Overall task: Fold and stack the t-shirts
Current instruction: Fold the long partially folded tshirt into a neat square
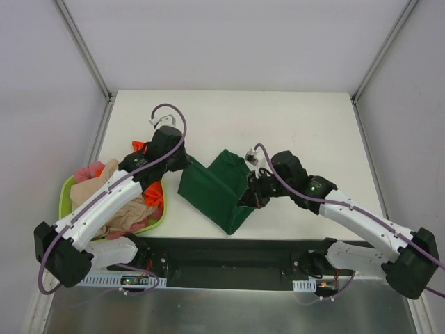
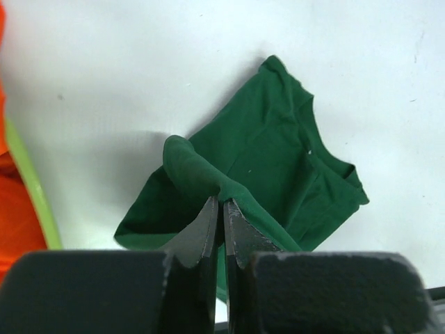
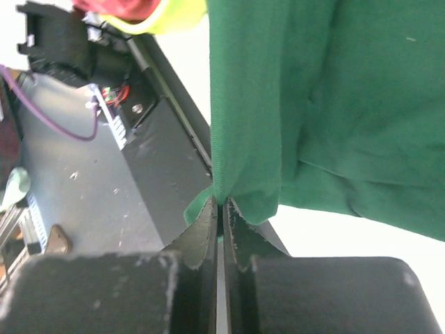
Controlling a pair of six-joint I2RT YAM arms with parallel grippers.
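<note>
Dark green t-shirt point(image 1: 217, 189) sits mid-table, bunched, just R of the lime-green basket point(image 1: 64, 200) and apart from it, near the front edge of the white table point(image 1: 299, 125). Both arms have it, so neither is nearer.

L gripper point(image 1: 185, 162) is shut on a fold at the shirt's far-L corner. In the L wrist view the L gripper point(image 2: 222, 203) has its jaws pressed together w/ a ridge of cloth pinched btwn them. From there the t-shirt point(image 2: 278, 156) runs away from the tips, collar end furthest out.

R gripper point(image 1: 250, 196) is shut on the near-R edge. In the R wrist view the R gripper point(image 3: 220, 203) clamps a thin hem, and the t-shirt point(image 3: 334, 97) spreads beyond the tips, over the white table.

Key relation: cloth spans btwn the two pinch points, long axis approx diagonal from far-L to near-R. It looks slack in the middle, so prob the next move needs the grippers drawn apart along that line to open it flat before any fold.

Other shirts are heaped in the basket: orange shirt point(image 1: 154, 193), beige shirt point(image 1: 115, 202), pink shirt point(image 1: 90, 171). No stack started on the table yet.

Labels: a tiny white speck point(image 2: 308, 151) near the collar, maybe a neck tag, too small to read. No brand or writing legible anywhere.
</note>
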